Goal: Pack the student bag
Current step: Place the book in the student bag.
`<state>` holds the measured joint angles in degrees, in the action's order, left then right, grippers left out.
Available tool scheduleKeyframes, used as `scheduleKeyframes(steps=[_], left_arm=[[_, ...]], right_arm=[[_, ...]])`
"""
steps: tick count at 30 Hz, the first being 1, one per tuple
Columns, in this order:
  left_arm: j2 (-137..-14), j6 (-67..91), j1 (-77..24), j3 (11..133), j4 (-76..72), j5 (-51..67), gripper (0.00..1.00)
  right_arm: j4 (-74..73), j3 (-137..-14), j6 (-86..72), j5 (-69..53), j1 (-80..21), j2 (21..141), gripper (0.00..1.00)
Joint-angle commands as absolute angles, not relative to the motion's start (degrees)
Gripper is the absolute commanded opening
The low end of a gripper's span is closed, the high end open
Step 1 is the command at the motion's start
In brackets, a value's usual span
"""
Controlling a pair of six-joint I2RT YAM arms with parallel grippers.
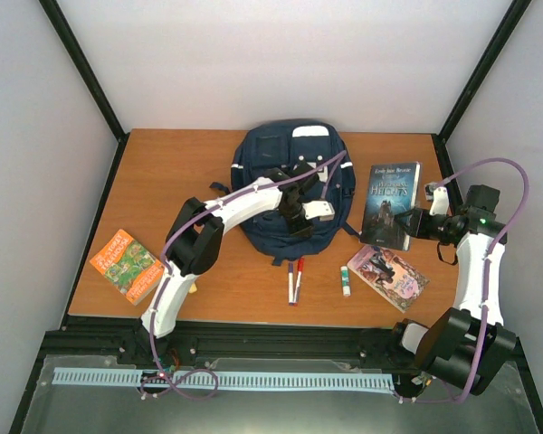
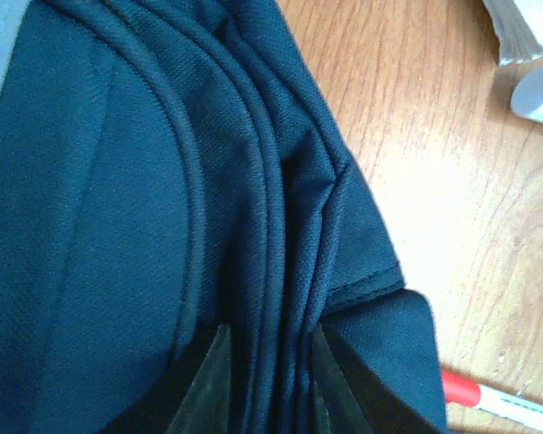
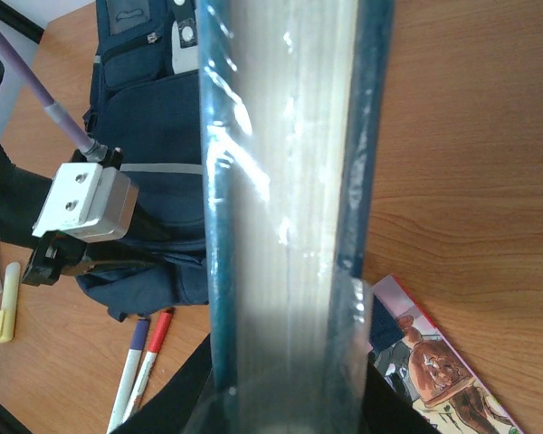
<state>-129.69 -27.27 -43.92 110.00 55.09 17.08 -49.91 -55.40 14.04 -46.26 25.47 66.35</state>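
The student bag, navy blue, lies flat at the back middle of the table. My left gripper is at the bag's near edge. In the left wrist view its fingers sit around several folds of the bag's navy fabric, but the left gripper is not shut on it. My right gripper holds a dark hardcover book upright, right of the bag. The right wrist view shows that book edge-on, pages facing me, clamped in the right gripper, with the bag to its left.
An orange picture book lies front left. Two markers, a glue stick and a colourful comic book lie in front of the bag. A yellow highlighter lies near the left arm. Black frame posts stand at the table's corners.
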Motion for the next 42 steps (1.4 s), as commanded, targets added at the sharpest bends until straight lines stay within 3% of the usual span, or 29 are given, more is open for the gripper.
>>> scheduleKeyframes(steps=[1, 7, 14, 26, 38, 42], left_arm=[[-131.1, -27.4, -44.4, 112.0, 52.0, 14.3, 0.3], [-133.1, -27.9, -45.1, 111.0, 49.6, 8.5, 0.35], [-130.0, -26.5, -45.1, 113.5, 48.6, 7.2, 0.01], [-119.7, -21.4, -45.0, 116.7, 46.7, 4.0, 0.01], [-120.7, -20.1, -45.0, 129.0, 48.4, 1.7, 0.01], [-121.1, -20.6, -44.8, 130.1, 48.7, 1.1, 0.01]], right_arm=[[-45.3, -56.3, 13.9, -50.7, 25.9, 65.1, 0.03], [-45.3, -56.3, 13.9, -50.7, 25.9, 65.4, 0.03], [-45.4, -57.0, 12.5, -48.4, 25.8, 66.2, 0.03], [-52.9, -62.3, 3.0, -56.3, 25.8, 75.0, 0.03], [-50.6, -51.9, -5.1, -63.4, 25.6, 73.7, 0.03], [-46.4, -50.1, -7.5, -70.1, 21.2, 75.8, 0.03]])
